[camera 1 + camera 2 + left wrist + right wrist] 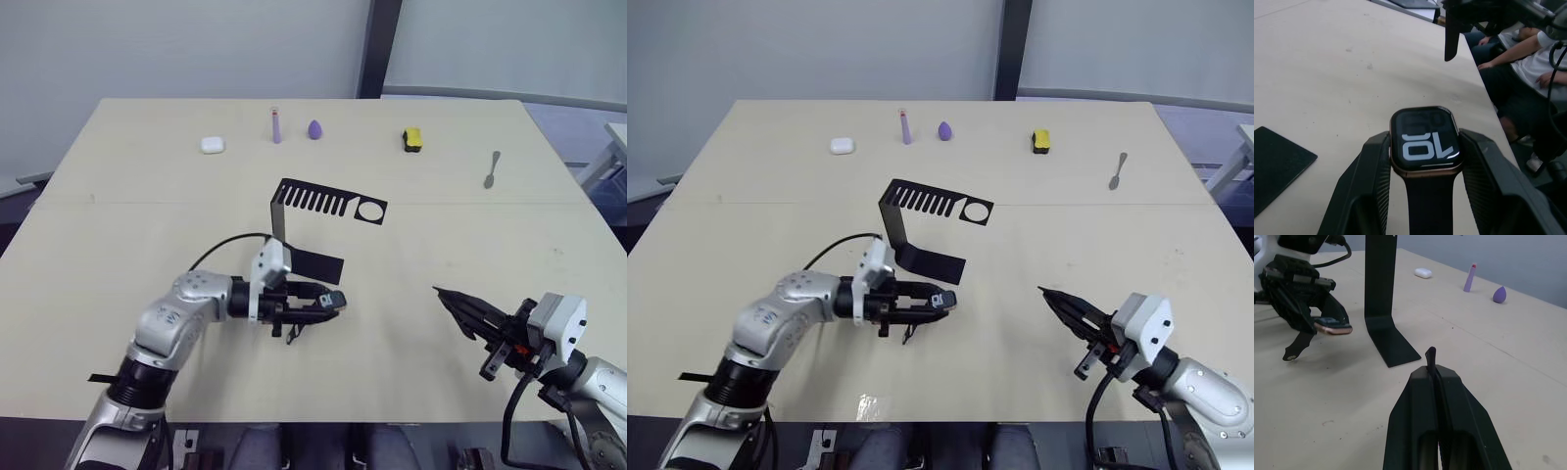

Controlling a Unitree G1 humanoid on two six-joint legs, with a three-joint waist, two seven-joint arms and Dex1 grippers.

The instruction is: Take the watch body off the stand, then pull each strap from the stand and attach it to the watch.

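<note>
Left wrist view has the watch body (1423, 139) clamped by its 2 side edges between the left claw (1422, 161) fingers, screen up, pale gold rim showing, with 1 dark strap (1425, 205) already joined at its near end and running back between the fingers. From the head cameras that claw hangs just above the desk (118, 196), close in front of the flat base of the stand (294, 220), whose slotted top plate looks bare. In the right wrist view the attached strap dangles limp from the watch, its tip touching or nearly touching the desk.

The right claw (1431, 363) is closed on the second strap (1430, 355), gripped edge-on so that only a short tip pokes out past the fingertips; it sits well apart from the watch, over the robot's right half of the desk.

My judgement on handling: the case is small, light and rigid, but glass and polished metal are slippery, so the side grip is sensible and should stay off the screen. The strap is soft and will bend if pushed from far back, so holding it near the free end suits sliding it into the open slot. Misalignment could make it buckle.
</note>
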